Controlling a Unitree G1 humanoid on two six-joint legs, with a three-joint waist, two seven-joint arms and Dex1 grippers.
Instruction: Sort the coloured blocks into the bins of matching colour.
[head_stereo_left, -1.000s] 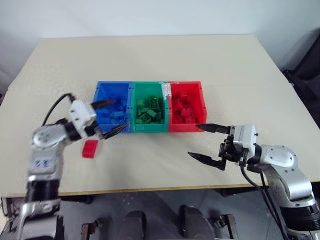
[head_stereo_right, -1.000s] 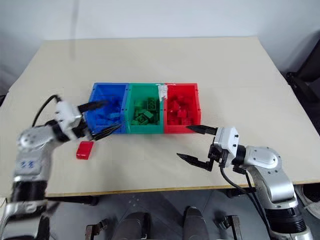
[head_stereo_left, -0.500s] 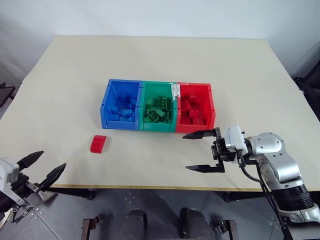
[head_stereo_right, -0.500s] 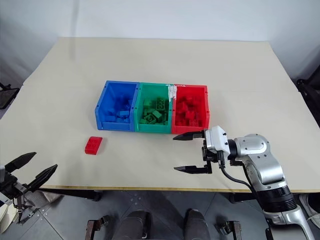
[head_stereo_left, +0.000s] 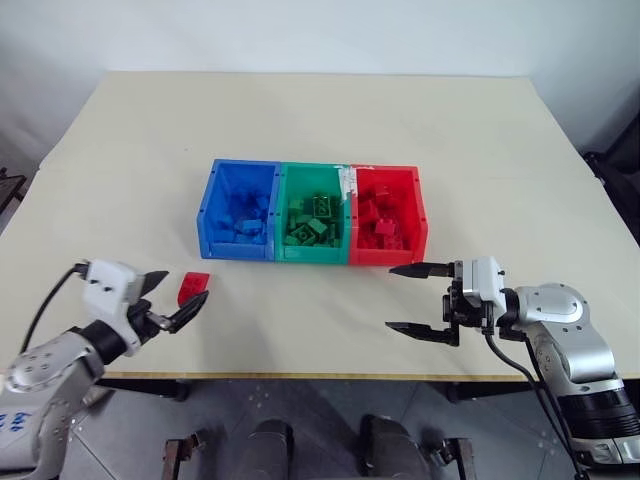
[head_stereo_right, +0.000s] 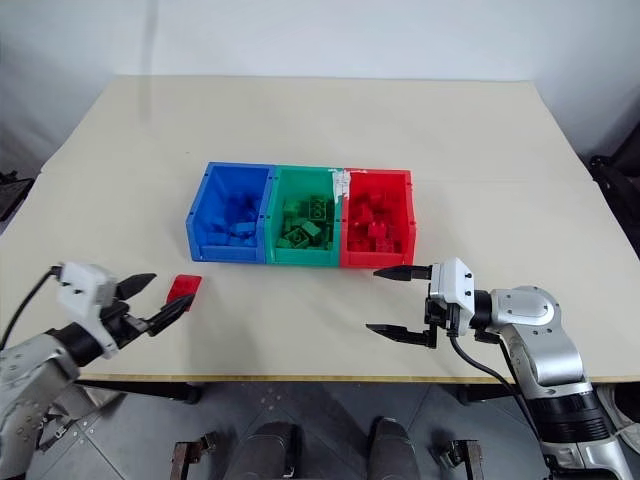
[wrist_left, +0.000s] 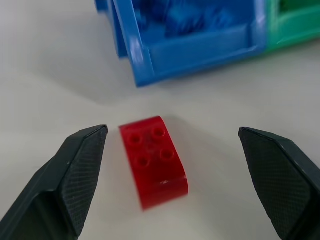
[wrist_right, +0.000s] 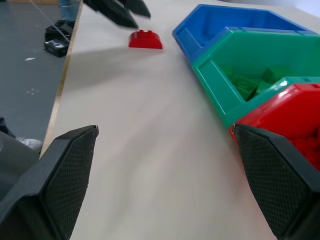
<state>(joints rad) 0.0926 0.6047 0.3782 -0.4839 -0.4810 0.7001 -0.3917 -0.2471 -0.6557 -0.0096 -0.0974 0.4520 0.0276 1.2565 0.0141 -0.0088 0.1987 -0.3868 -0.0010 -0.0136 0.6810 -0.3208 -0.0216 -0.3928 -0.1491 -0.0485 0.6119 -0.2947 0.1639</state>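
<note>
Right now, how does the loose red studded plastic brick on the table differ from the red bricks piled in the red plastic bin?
The loose red studded plastic brick lies alone on the bare tabletop, outside any bin; the red bricks sit heaped inside the red plastic bin. The loose brick lies by the open left gripper, in front of the blue bin; the binned ones lie near the open right gripper. All are red studded plastic.

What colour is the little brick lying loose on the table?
Red; the loose brick shows best in the left wrist view.
</note>
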